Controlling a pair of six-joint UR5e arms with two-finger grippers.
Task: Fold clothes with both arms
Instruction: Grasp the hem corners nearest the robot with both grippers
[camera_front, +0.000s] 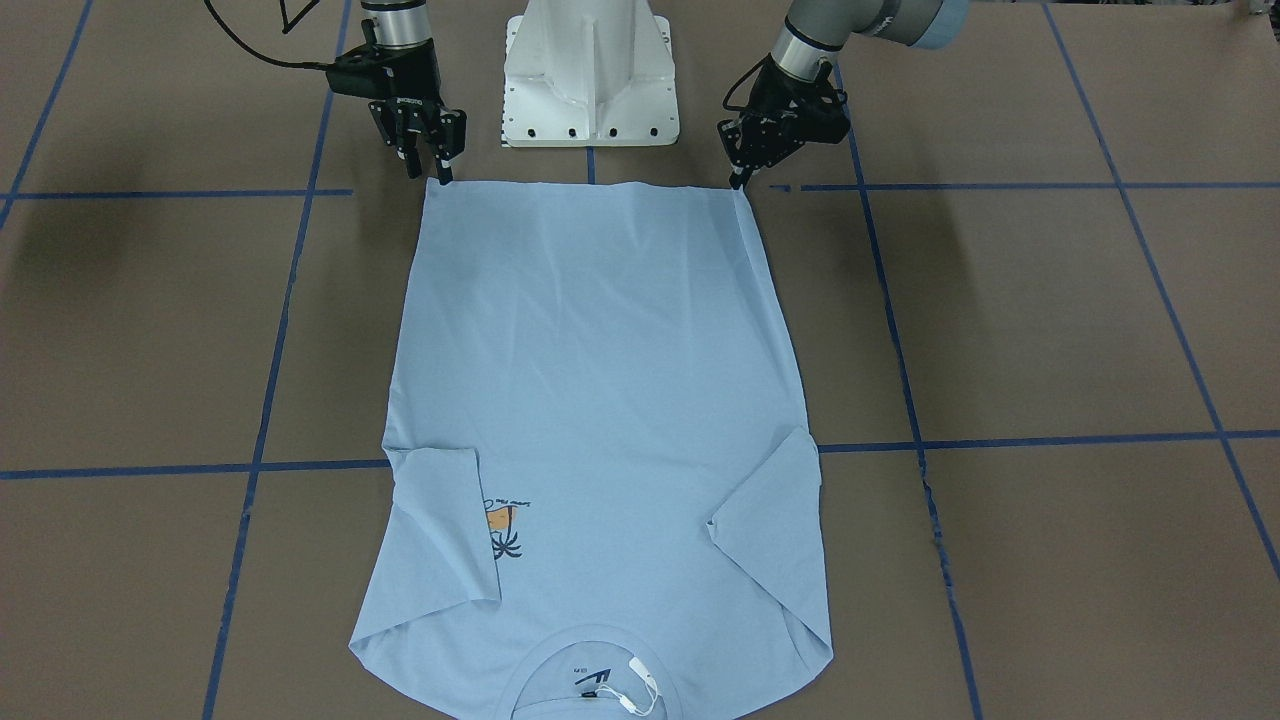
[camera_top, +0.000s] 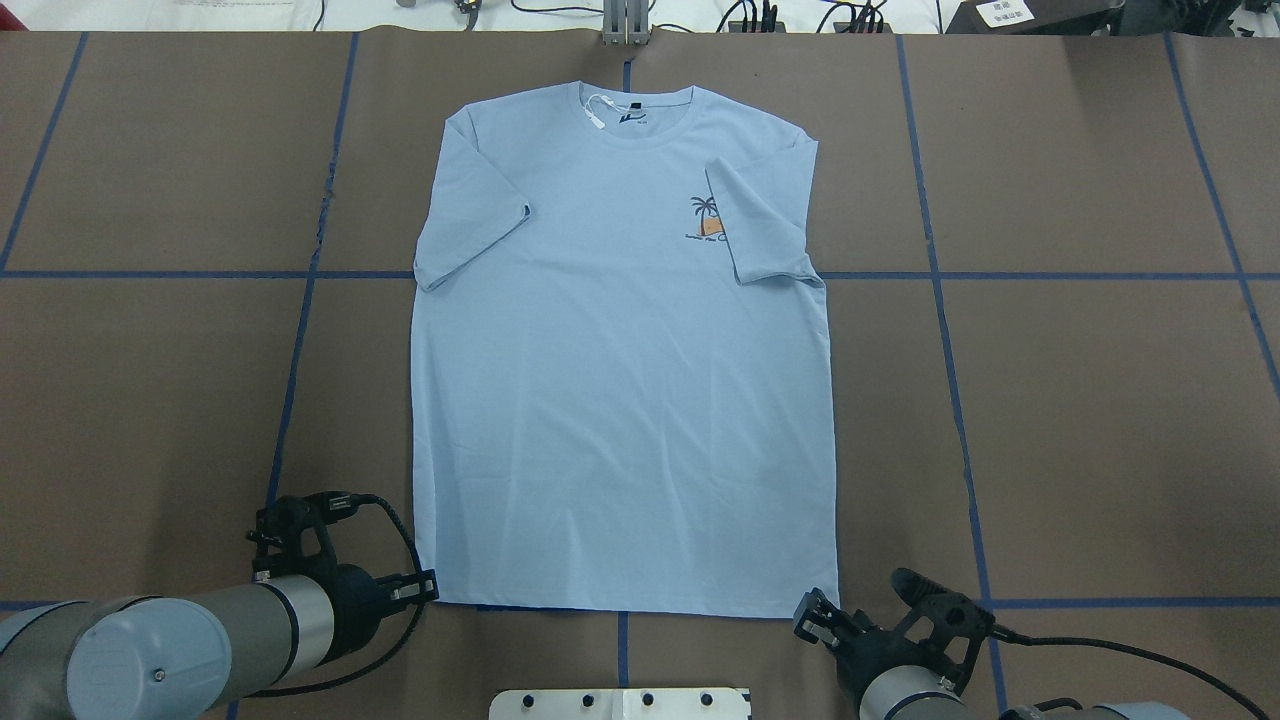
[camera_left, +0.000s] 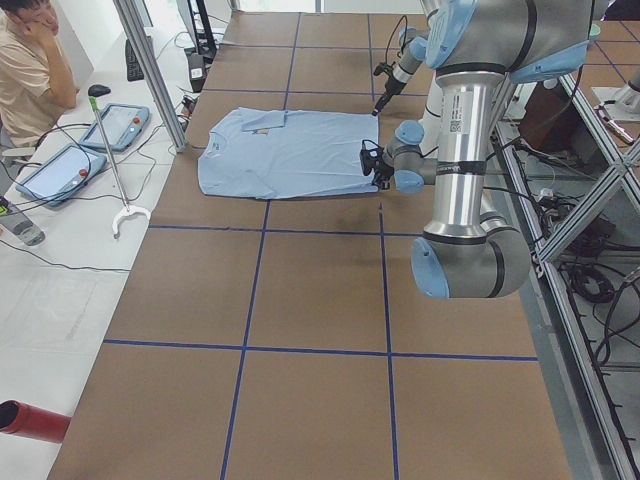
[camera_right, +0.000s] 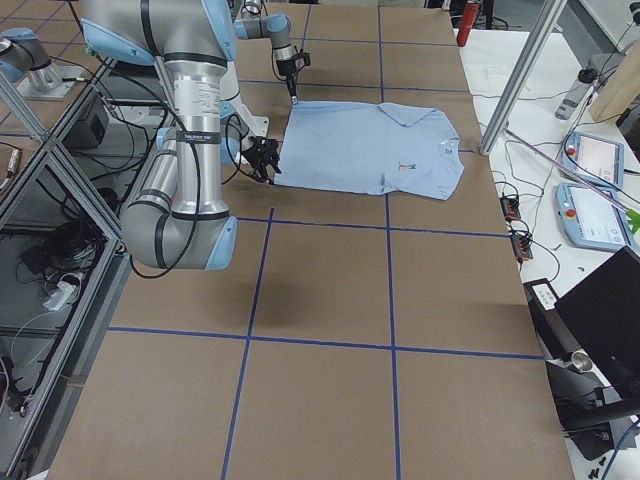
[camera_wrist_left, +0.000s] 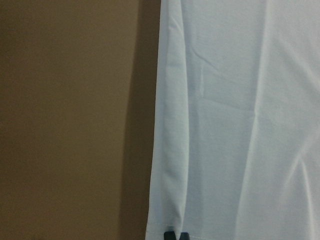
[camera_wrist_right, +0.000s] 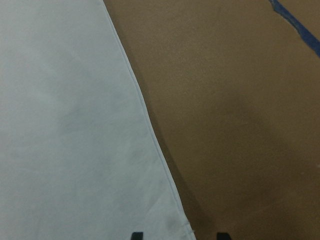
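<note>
The left gripper (camera_front: 738, 180) is seen clenched on the 7 o'clock hem corner of the T-shirt (camera_top: 620, 380) in the overhead view. The right gripper (camera_front: 428, 172) is held spread astride the 5 o'clock corner. The T-shirt is laid flat on the table (camera_top: 1100, 400), collar at 12 o'clock.

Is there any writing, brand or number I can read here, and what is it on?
None of it is readable.
Script under the palm print on the T-shirt: too small.
Dark mark inside the collar: blurred.
Pale lettering on the right gripper: too small.
Sticker on the left arm: too small.
</note>
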